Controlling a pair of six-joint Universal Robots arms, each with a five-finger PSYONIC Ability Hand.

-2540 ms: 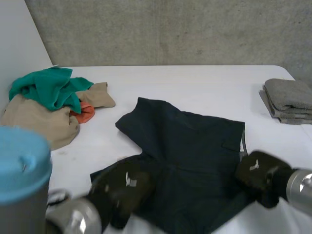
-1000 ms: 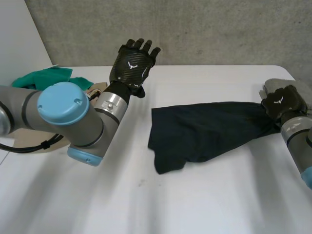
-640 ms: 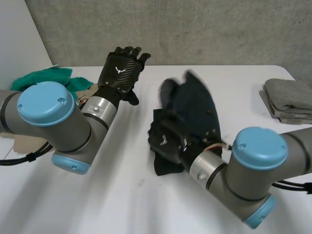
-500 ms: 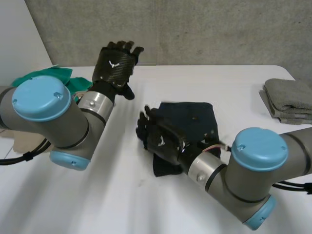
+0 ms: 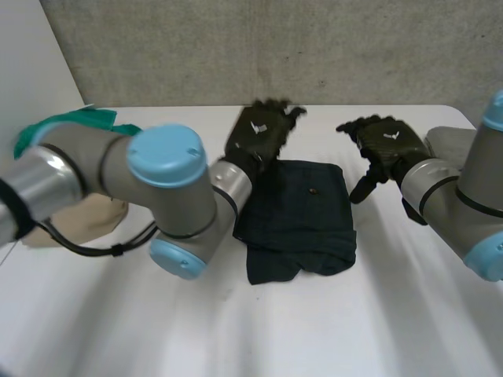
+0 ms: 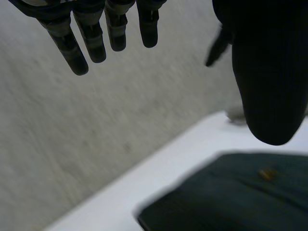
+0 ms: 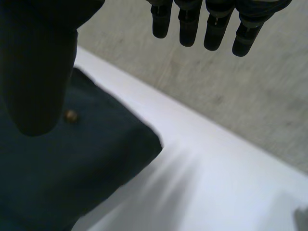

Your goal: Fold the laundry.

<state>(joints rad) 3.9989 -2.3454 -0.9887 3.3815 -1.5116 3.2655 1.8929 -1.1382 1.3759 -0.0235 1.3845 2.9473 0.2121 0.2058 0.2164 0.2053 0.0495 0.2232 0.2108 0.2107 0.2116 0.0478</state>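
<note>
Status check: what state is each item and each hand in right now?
Dark navy garment: folded, lying flat, held by neither hand.
Left hand: open, empty, above the garment's far corner.
Right hand: open, empty, beside the garment.
Green cloth: crumpled, unfolded.

A white table [image 5: 314,330] with a smooth, matte top spans the head view, its far edge meeting the foot of a grey concrete wall [image 5: 377,47]. The wall is mottled and rough, with a faint vertical seam near its middle. A plain white panel [image 5: 23,71] stands at the table's far left, slanting against the concrete.
</note>
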